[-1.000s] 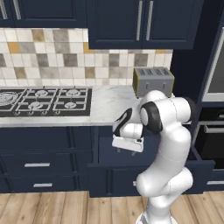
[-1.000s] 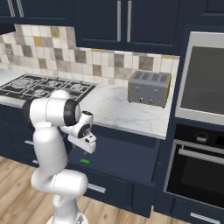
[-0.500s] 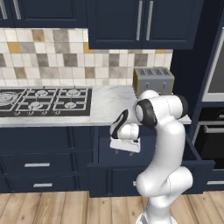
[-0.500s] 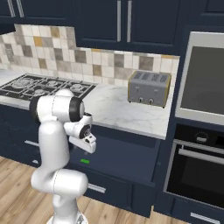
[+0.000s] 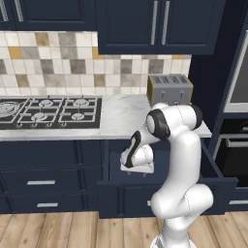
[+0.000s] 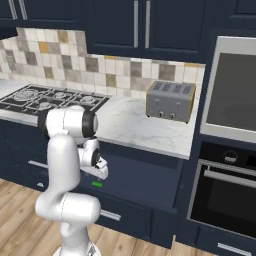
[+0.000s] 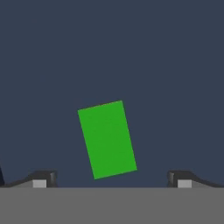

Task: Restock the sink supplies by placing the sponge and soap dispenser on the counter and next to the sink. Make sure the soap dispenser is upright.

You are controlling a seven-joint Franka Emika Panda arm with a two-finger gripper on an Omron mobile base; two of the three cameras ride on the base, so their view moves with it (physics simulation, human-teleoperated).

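The sponge (image 7: 107, 139) is a bright green rectangle lying flat on the dark navy floor of an open drawer; a sliver of the sponge (image 6: 97, 184) also shows under the hand. My gripper (image 7: 112, 181) hangs straight above it, open, with one fingertip on each side of the sponge and nothing between them. The gripper (image 5: 137, 168) points down into the drawer, just below the white marble counter (image 5: 121, 116). The gripper (image 6: 100, 172) is seen from the other side too. The soap dispenser and the sink are out of view.
The open drawer (image 5: 116, 186) juts out from the navy cabinets. On the counter stand a grey toaster (image 5: 168, 89) and, to the left, a black gas stovetop (image 5: 48, 110). A built-in oven (image 6: 230, 150) fills the right.
The hand has sunk lower into the drawer and shifted slightly left. The jaws stay wide open.
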